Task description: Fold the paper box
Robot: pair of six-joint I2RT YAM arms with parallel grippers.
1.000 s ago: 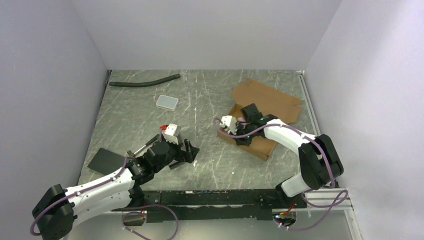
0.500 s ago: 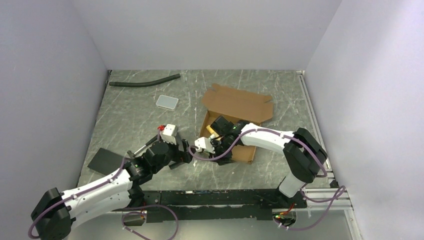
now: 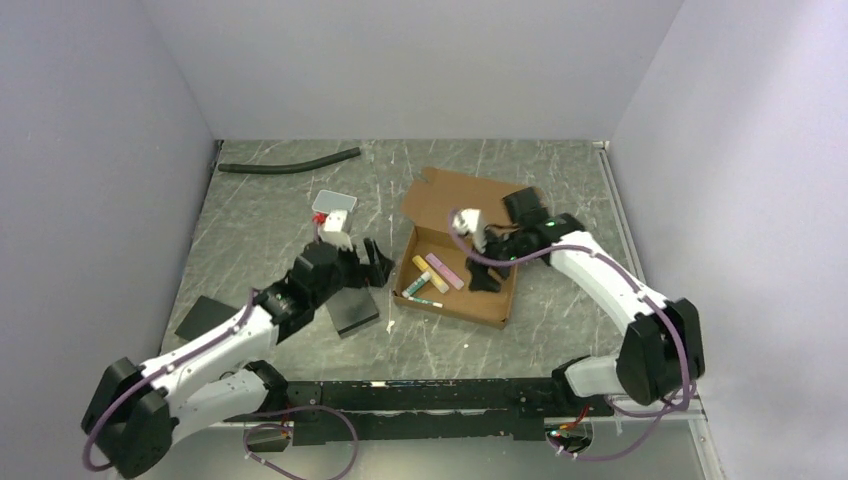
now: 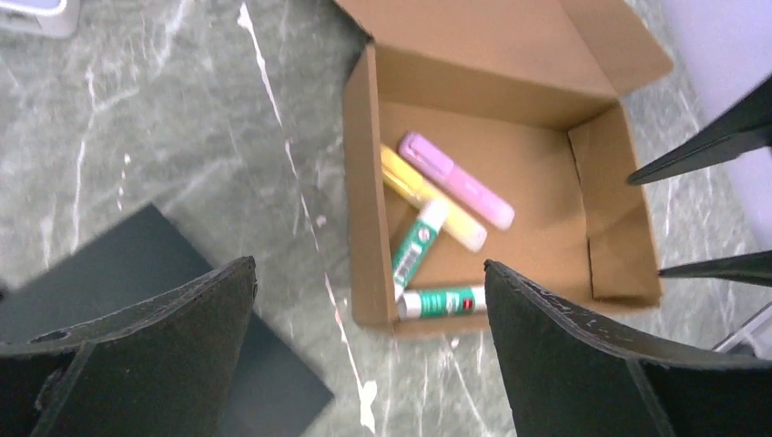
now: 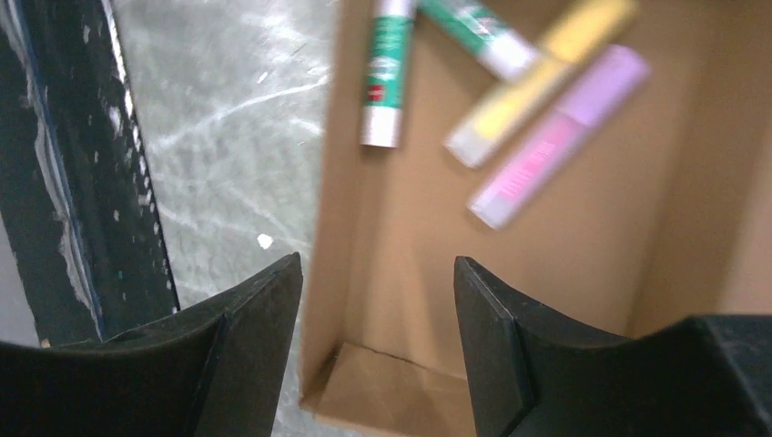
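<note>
The paper box point(image 3: 460, 198) is a shallow brown cardboard mailer in the middle of the table, its lid laid back open toward the far wall. Inside lie a pink marker point(image 4: 458, 180), a yellow one point(image 4: 428, 196) and two green-and-white ones point(image 4: 414, 246). My right gripper point(image 3: 487, 272) hangs open over the box's right end; in its wrist view the gripper point(image 5: 378, 269) straddles a side wall near a corner without touching the box point(image 5: 564, 246). My left gripper point(image 3: 378, 262) is wide open and empty just left of the box point(image 4: 528, 173).
Two black flat slabs lie on the table, one point(image 3: 355, 312) under my left arm and one point(image 3: 210, 318) near the left wall. A small white case point(image 3: 334, 203) sits behind my left gripper. A black hose point(image 3: 290, 162) lies along the back left.
The box slid left to the middle and turned, uncovering the markers. My right gripper opened, let go and drew back to the box's right end. My left arm moved forward beside the box.
</note>
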